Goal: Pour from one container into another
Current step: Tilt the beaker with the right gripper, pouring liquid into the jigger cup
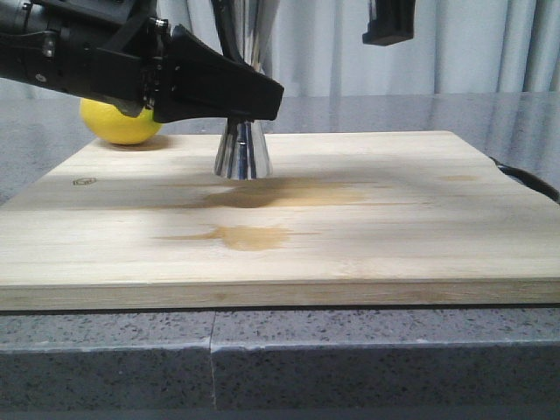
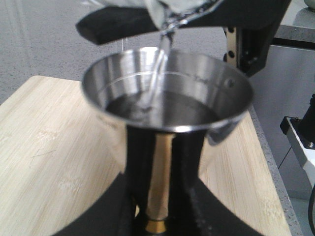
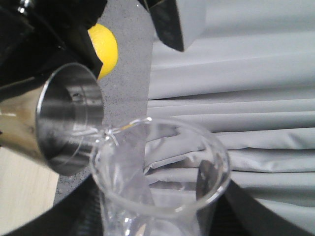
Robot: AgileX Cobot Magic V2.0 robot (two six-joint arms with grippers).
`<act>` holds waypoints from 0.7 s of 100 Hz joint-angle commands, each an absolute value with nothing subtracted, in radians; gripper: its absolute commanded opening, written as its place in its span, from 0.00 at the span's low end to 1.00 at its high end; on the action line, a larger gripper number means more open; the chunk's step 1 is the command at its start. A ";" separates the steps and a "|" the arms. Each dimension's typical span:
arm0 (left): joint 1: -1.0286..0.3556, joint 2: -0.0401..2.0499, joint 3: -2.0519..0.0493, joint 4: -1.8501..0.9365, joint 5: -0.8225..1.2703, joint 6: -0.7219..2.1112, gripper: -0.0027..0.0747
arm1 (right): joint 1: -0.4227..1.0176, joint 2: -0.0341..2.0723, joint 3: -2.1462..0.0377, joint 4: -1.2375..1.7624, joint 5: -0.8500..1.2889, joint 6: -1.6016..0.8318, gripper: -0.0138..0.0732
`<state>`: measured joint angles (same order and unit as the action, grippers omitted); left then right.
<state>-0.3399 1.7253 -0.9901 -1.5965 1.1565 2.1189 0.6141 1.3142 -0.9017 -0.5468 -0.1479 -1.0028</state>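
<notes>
In the air above the bamboo cutting board on the worktop is the steel jigger, which the left end effector is clamping at its waist, steadying it while the right end effector is tipping the gripped glass beaker, sending a stream into its cup.
</notes>
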 commanded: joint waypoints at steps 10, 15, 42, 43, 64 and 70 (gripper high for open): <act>-0.337 1.673 -1.020 -1.664 1.268 2.108 0.01 | 0.608 1.279 -0.936 -0.565 -0.213 -1.006 0.40; -0.337 1.673 -1.020 -1.664 1.268 2.108 0.01 | 0.608 1.279 -0.936 -0.569 -0.213 -1.006 0.40; -0.337 1.673 -1.020 -1.664 1.268 2.106 0.01 | 0.608 1.279 -0.936 -0.576 -0.213 -1.006 0.40; -0.337 1.673 -1.020 -1.664 1.268 2.106 0.01 | 0.608 1.279 -0.936 -0.576 -0.213 -1.006 0.40; -0.337 1.673 -1.020 -1.664 1.268 2.106 0.01 | 0.608 1.279 -0.936 -0.586 -0.213 -1.006 0.40; -0.337 1.673 -1.020 -1.664 1.268 2.106 0.01 | 0.608 1.279 -0.936 -0.586 -0.213 -1.006 0.40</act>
<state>-0.3399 1.7253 -0.9901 -1.5965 1.1565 2.1166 0.6141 1.3142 -0.9017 -0.5820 -0.1479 -1.0028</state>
